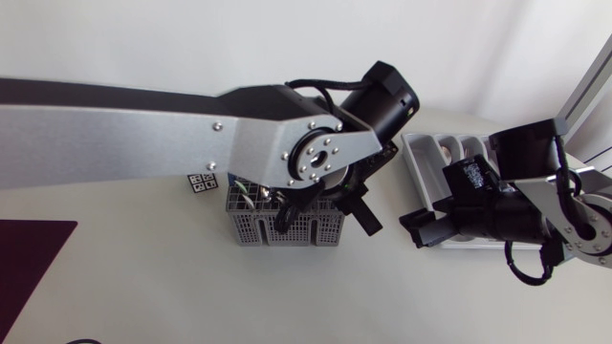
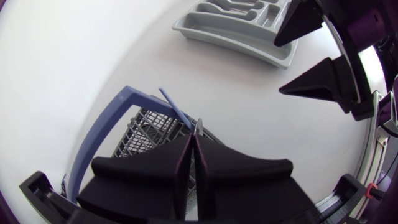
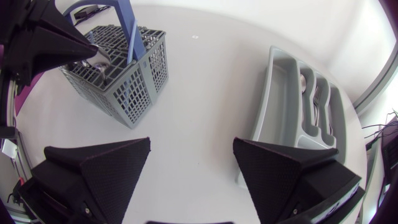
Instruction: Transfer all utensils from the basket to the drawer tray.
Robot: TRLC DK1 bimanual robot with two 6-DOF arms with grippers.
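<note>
The grey mesh basket (image 1: 287, 227) with a blue handle (image 2: 102, 134) stands mid-table. My left gripper (image 1: 285, 218) reaches down into it, shut at the bowl end of a metal spoon, whose bowl shows at the fingertips. A blue stick (image 2: 177, 111) leans in the basket just beside the fingers. The grey drawer tray (image 3: 273, 112) lies to the right with metal cutlery (image 3: 317, 99) in its slots. My right gripper (image 3: 193, 174) hangs open above the table between basket (image 3: 121, 74) and tray, holding nothing.
A small black-and-white marker tag (image 1: 203, 182) lies left of the basket. A dark maroon mat (image 1: 29, 263) covers the table's front left corner. My right arm (image 1: 516, 205) overhangs most of the tray (image 1: 426, 153).
</note>
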